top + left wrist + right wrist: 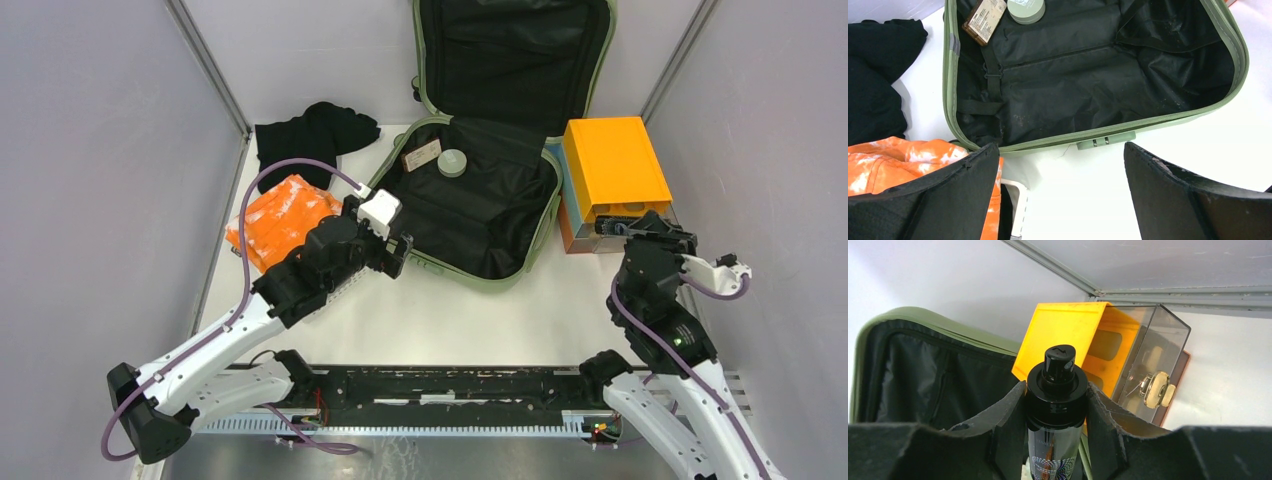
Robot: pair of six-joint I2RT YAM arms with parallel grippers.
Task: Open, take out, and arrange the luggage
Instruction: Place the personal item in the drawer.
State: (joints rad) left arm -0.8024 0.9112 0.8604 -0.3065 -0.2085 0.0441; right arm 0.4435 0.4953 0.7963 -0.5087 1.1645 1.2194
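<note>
The sage-green luggage (478,215) lies open on the table, its lid propped upright against the back wall. On its black lining rest a small brown packet (421,155) and a round grey-green tin (452,163). My left gripper (397,252) hovers at the front-left rim of the luggage (1088,131), open and empty (1060,150), over bare table beside the zip lock. My right gripper (630,226) sits by the orange box, shut (1055,390) on a black pump bottle (1059,365) held sideways.
An orange-lidded box (612,168) with a smoky clear side (1153,345) stands right of the luggage. An orange tie-dye cloth (280,220) lies on a white basket (1018,210) at the left. A black garment (315,135) lies at the back left.
</note>
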